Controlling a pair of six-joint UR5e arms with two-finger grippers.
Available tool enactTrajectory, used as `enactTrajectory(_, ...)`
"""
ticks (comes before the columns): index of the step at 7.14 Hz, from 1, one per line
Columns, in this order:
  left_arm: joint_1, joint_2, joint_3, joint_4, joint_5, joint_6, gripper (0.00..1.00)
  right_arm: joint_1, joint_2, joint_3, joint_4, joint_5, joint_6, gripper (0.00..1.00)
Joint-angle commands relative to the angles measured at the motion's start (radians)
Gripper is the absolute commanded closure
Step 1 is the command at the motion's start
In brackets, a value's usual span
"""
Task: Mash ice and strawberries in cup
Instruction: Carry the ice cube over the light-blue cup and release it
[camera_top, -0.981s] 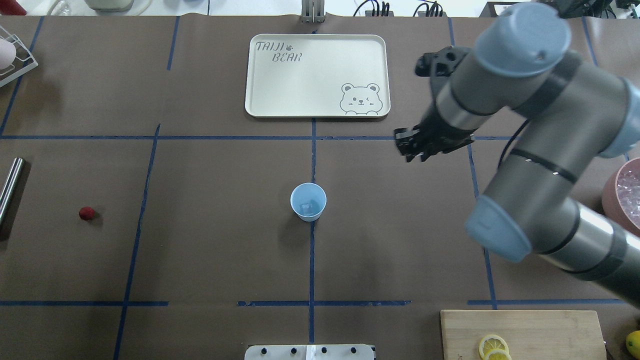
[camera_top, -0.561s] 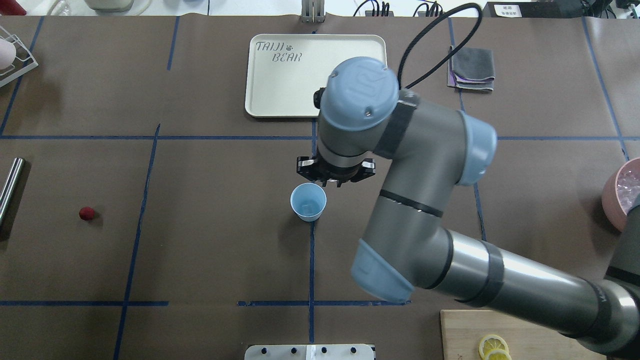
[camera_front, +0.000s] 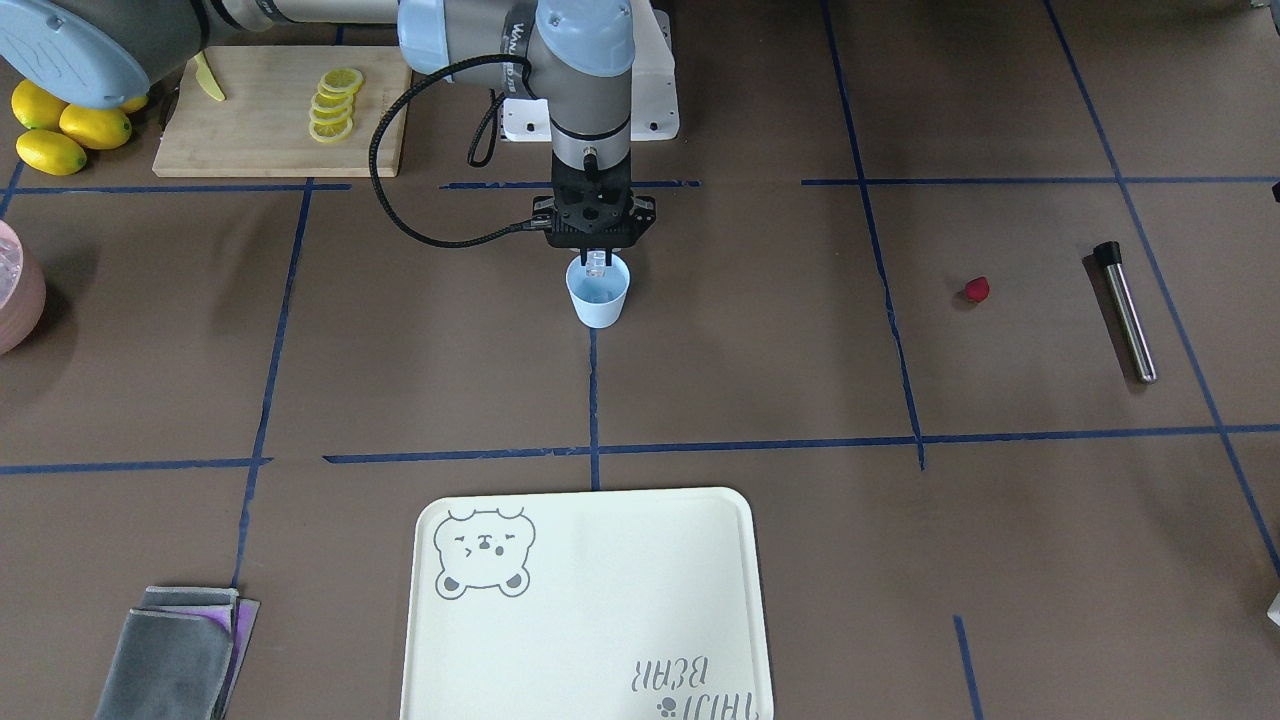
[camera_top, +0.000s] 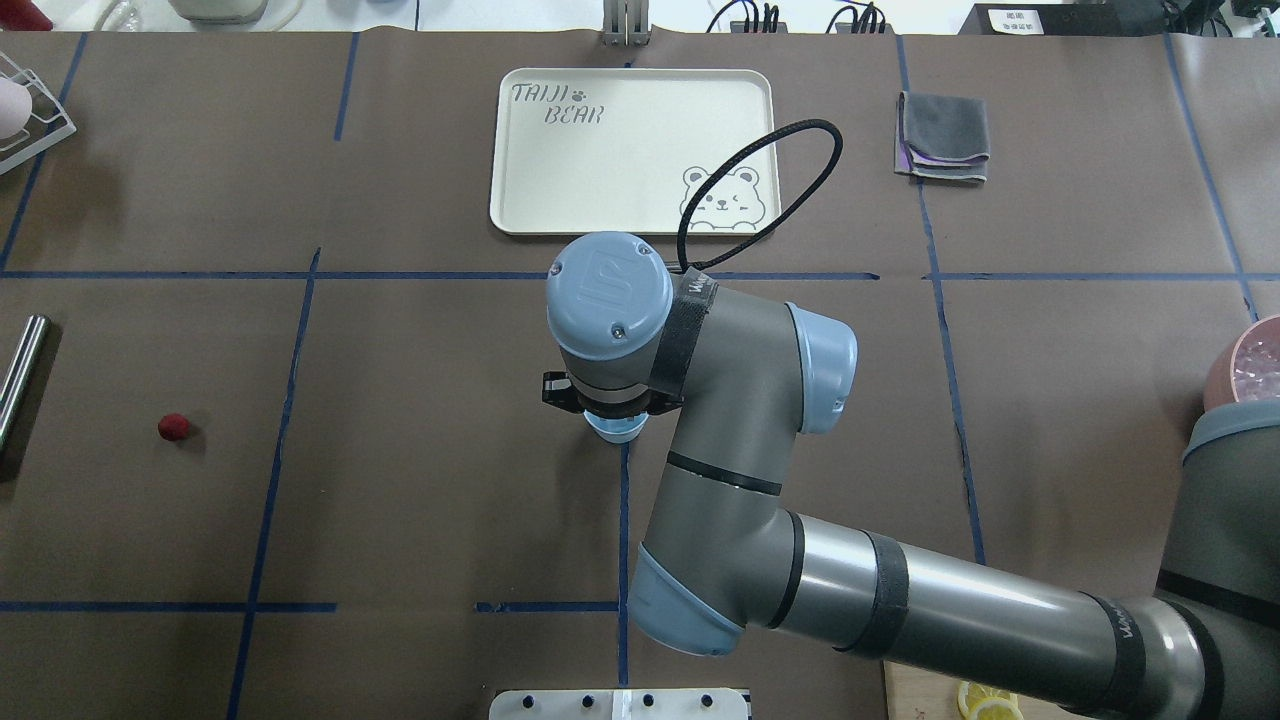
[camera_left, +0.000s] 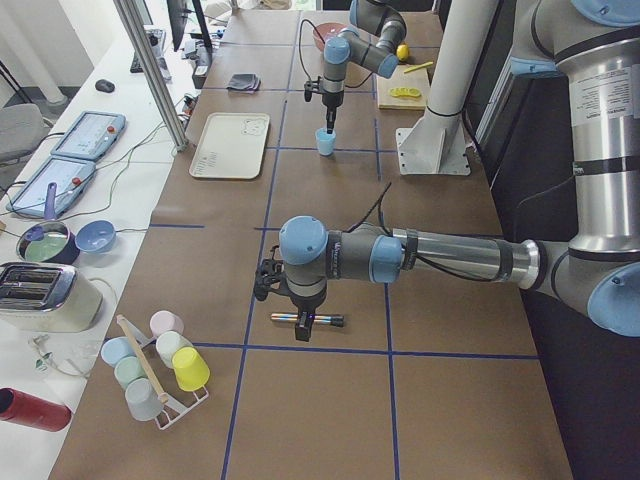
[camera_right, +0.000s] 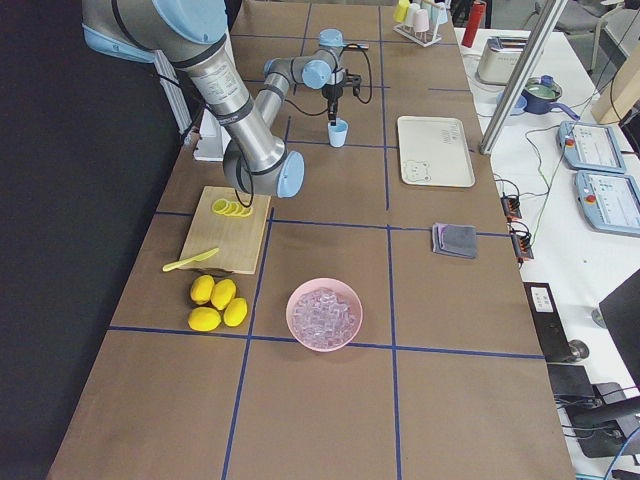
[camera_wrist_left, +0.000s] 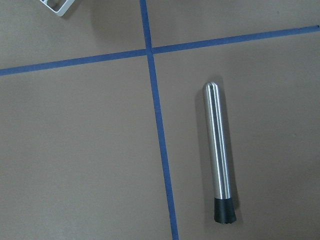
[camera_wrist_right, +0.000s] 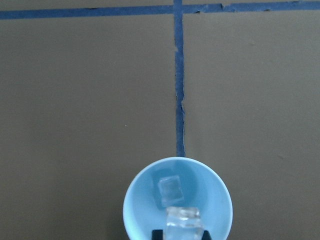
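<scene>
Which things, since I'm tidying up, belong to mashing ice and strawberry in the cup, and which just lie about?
For the job: blue cup, ice cube in the right gripper, strawberry, metal rod, pink bowl of ice.
Lying about: tray, grey cloth, lemons, cutting board, lemon slices.

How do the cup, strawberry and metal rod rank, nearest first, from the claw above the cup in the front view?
1. The cup, directly beneath the right gripper, which holds an ice cube.
2. The strawberry, off to the view's right, on the robot's left side.
3. The metal rod, farther right still.
</scene>
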Motion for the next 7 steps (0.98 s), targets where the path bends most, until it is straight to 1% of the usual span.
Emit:
enactTrajectory(1, 0.000, 0.000, -0.001, 0.000, 0.000, 0.000, 0.00, -0.002, 0.001, -0.004, 0.005, -0.001, 0.003, 0.01)
enactTrajectory(4, 0.001, 0.000, -0.001, 0.000, 0.000, 0.002, 0.00, 0.009, 0.001, 0.008, 0.005, 0.002, -0.004, 0.01)
enactTrajectory(5, 0.001, 0.000, 0.000, 0.000, 0.000, 0.002, 0.00, 0.036, -0.004, 0.017, 0.000, 0.015, -0.015, 0.01)
enactTrajectory(6, 0.006, 0.000, 0.002, 0.000, 0.000, 0.002, 0.00, 0.085, -0.059, 0.068, -0.003, 0.068, -0.071, 0.01)
enactTrajectory(7, 0.009, 0.000, 0.002, 0.000, 0.000, 0.002, 0.00, 0.140, -0.176, 0.191, -0.003, 0.112, -0.134, 0.01)
